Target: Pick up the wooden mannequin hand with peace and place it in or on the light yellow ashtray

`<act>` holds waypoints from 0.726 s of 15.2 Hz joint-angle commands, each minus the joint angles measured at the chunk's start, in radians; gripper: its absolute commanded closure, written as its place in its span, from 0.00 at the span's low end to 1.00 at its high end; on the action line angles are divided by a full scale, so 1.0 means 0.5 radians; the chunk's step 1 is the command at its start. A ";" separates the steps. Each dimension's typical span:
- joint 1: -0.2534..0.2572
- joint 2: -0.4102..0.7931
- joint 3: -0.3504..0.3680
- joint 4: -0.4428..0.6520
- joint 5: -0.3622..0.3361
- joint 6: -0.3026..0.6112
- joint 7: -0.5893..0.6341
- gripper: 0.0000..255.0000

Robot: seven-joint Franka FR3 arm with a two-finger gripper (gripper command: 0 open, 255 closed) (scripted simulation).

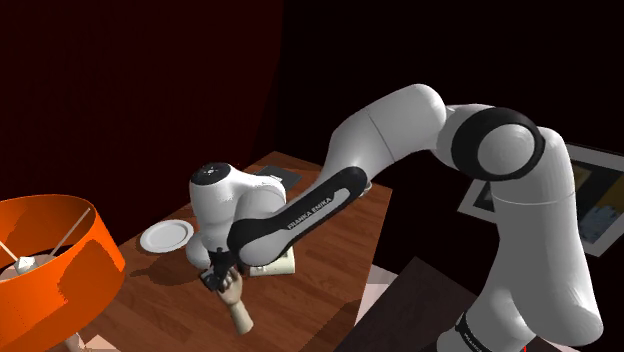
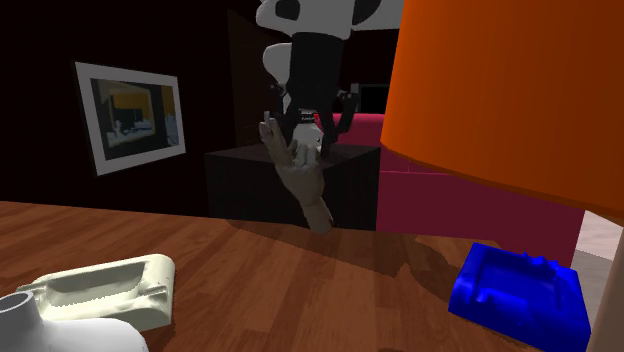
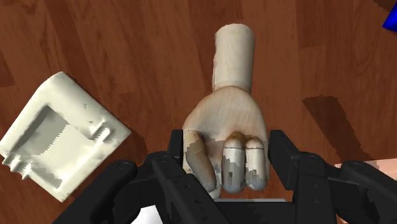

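The pale wooden mannequin hand (image 3: 229,121) is clasped at its finger end by my black gripper (image 3: 229,159), which is shut on it. Its wrist stub points away from the gripper toward the wooden table (image 3: 127,44). In the second exterior view the mannequin hand (image 2: 305,185) hangs tilted under the gripper (image 2: 305,140), above the table. In the shoulder view the gripper (image 1: 218,275) holds the mannequin hand (image 1: 238,308) near the table's front. The light yellow ashtray (image 3: 60,137) lies on the table beside the gripper, a short way off; the ashtray (image 2: 100,290) is square with notched walls.
A blue ashtray (image 2: 515,295) sits on the table at the second exterior view's right. A big orange lampshade (image 1: 50,260) stands close at the shoulder view's left. A white plate (image 1: 165,236) lies behind the gripper. A framed picture (image 2: 130,115) hangs on the dark wall.
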 commanded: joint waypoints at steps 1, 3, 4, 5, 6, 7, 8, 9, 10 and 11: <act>-0.069 -0.031 -0.012 -0.029 0.012 0.012 -0.082 1.00; -0.139 -0.055 -0.026 -0.049 0.023 0.023 -0.169 1.00; -0.174 -0.065 -0.034 -0.055 0.029 0.027 -0.213 1.00; -0.208 -0.073 -0.042 -0.059 0.035 0.030 -0.257 1.00; -0.242 -0.080 -0.050 -0.060 0.040 0.032 -0.302 1.00; -0.275 -0.086 -0.059 -0.060 0.046 0.034 -0.346 1.00; -0.307 -0.089 -0.067 -0.056 0.051 0.034 -0.391 1.00; -0.340 -0.092 -0.076 -0.051 0.057 0.033 -0.435 1.00; -0.372 -0.092 -0.085 -0.042 0.062 0.032 -0.480 1.00; -0.403 -0.092 -0.093 -0.032 0.067 0.029 -0.524 1.00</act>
